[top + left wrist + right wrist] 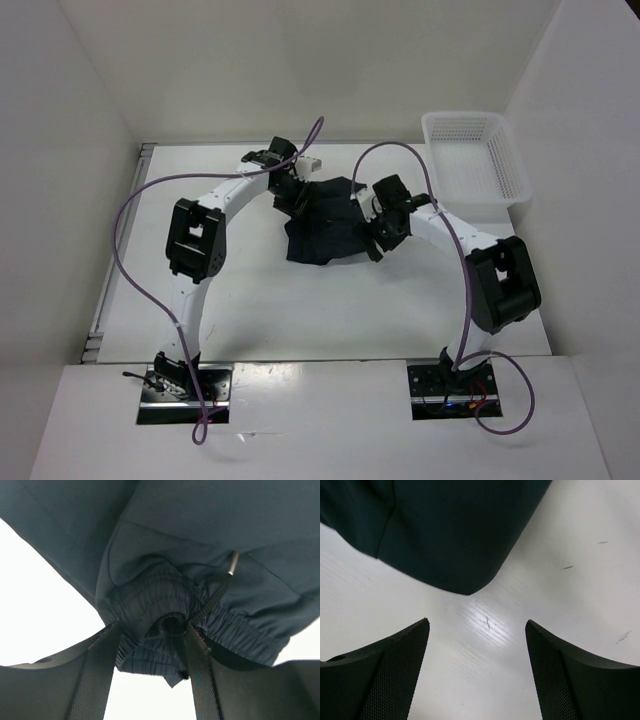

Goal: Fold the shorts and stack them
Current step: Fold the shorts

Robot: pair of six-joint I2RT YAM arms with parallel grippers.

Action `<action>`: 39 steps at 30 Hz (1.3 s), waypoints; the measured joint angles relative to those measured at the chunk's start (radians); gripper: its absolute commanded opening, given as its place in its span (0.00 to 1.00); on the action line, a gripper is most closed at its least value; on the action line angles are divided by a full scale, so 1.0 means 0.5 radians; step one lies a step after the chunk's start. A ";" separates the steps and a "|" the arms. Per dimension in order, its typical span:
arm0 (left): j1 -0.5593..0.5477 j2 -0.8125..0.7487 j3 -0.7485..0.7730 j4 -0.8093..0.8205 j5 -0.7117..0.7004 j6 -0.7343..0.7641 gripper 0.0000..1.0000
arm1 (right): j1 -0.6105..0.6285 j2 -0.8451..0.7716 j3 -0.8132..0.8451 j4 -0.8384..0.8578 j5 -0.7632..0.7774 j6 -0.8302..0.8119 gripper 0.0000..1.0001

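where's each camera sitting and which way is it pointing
Top external: fixed above and behind the robot, looking down on the white table, black fabric shorts and white plastic mesh basket; the left arm and right arm show whole.
Left wrist: on the left arm, looking along the left hand at the shorts' gathered waistband and drawcord; both fingers show.
Right wrist: on the right arm, looking past the right hand at bare table and a rounded shorts edge; both fingers show.
Shared: all three see the shorts.

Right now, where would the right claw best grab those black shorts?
Probably the rounded corner of the shorts, lying flat just ahead of the open right gripper. Come from the table side, straight forward: that thin edge is free and uncovered.
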State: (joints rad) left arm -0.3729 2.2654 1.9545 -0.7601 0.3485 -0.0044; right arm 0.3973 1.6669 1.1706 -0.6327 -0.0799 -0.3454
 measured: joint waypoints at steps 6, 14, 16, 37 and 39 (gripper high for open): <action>-0.047 0.082 0.066 0.009 -0.126 0.000 0.37 | -0.002 -0.011 -0.198 0.167 -0.031 -0.020 0.82; -0.050 0.111 0.092 0.013 -0.173 -0.002 0.11 | -0.002 0.059 -0.198 0.495 -0.081 0.213 0.72; -0.050 0.111 0.092 0.013 -0.175 0.000 0.09 | -0.002 0.076 -0.198 0.549 -0.079 0.304 0.68; 0.005 0.109 0.663 -0.140 0.011 0.000 0.08 | -0.002 0.221 -0.199 0.825 0.168 0.745 0.58; 0.020 0.134 0.716 -0.158 0.017 0.000 0.08 | -0.002 0.224 -0.198 0.833 0.185 0.757 0.55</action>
State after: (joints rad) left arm -0.3630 2.3325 2.3123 -0.8391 0.3569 -0.0044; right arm 0.3965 1.7790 1.0714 -0.2161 0.0124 0.0330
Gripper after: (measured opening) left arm 0.133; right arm 0.580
